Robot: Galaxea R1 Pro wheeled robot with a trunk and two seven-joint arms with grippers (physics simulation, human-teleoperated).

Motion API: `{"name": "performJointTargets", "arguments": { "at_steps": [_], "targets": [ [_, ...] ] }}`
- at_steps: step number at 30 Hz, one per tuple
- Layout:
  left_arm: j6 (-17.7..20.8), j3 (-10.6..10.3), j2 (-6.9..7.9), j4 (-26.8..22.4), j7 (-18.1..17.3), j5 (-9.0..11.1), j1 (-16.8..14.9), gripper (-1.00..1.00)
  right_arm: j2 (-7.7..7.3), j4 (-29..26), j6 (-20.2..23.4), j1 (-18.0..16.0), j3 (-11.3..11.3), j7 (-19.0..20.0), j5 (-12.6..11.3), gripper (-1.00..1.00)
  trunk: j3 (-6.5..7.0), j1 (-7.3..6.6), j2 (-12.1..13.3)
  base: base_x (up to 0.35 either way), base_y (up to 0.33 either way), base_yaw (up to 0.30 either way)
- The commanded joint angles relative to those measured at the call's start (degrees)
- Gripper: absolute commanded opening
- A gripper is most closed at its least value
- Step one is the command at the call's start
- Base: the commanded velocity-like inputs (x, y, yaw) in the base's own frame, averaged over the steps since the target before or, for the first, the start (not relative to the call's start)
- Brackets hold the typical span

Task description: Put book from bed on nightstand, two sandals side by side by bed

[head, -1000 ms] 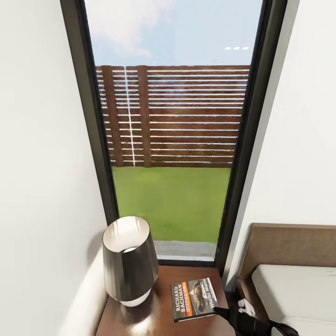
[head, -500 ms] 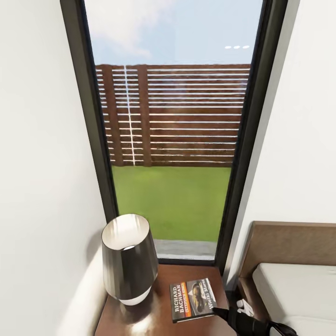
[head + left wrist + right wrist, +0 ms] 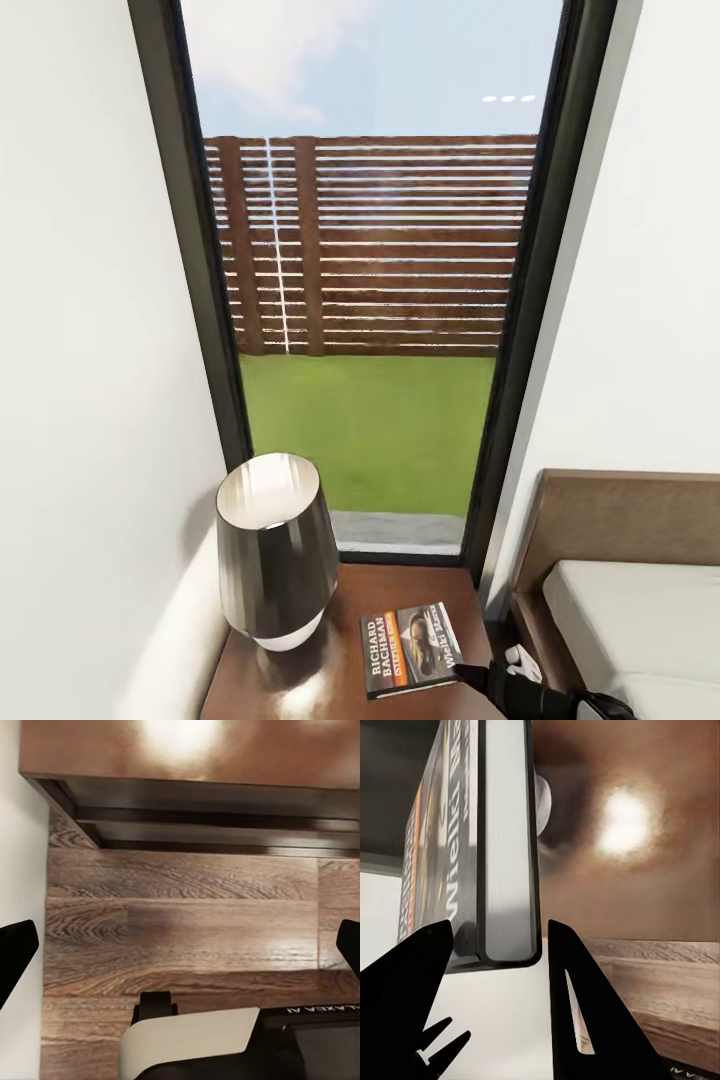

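Head view: at the left a white wall runs down to a dark lamp (image 3: 272, 550) with a glossy flared shade, standing on the back left part of the nightstand (image 3: 330, 680). To its right the book (image 3: 410, 649) is held in the air above the nightstand's glossy brown top, near the front right corner, its spine with "RICHARD" lettering toward the lamp. The black right gripper (image 3: 470, 678) reaches in from the lower right and meets the book's near right corner. Behind the nightstand a tall black-framed window (image 3: 370, 300) shows a slatted wooden fence (image 3: 370, 250) and grass (image 3: 365, 430). Further right, the bed (image 3: 630, 600) shows its brown headboard and light grey mattress, just beside the nightstand.

In the left wrist view, the left gripper (image 3: 180, 960) has its fingers spread wide, one at each side of the frame, nothing between them, over wood-plank floor (image 3: 180, 915) below a dark brown furniture edge.

In the right wrist view, the right gripper's two black fingers (image 3: 585, 1005) stand on either side of the book's edge, closed on its two covers, gripping it.
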Motion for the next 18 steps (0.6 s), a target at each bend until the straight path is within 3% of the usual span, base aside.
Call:
{"name": "performJointTargets", "arguments": {
  "at_steps": [1,9,18],
  "targets": [
    [-0.2,-0.4,0.04,0.0,-0.2,0.6,0.0,1.00,-0.03,0.0,0.5,0.0,0.2,0.0,-0.6,-1.00,-0.25,0.23,-0.5,0.000,0.000,0.000],
    [-0.2,-0.4,0.03,0.0,-0.2,0.6,0.0,1.00,-0.03,0.0,0.6,0.0,0.2,-0.2,-0.6,-1.00,-1.69,1.99,-3.7,0.000,0.000,0.000],
    [-0.2,-0.4,0.03,0.0,-0.2,0.6,0.0,1.00,-0.03,-0.3,0.5,0.0,0.2,-4.3,-1.0,-1.00,-3.30,3.96,-7.3,0.000,0.000,0.000]
  ]
}}
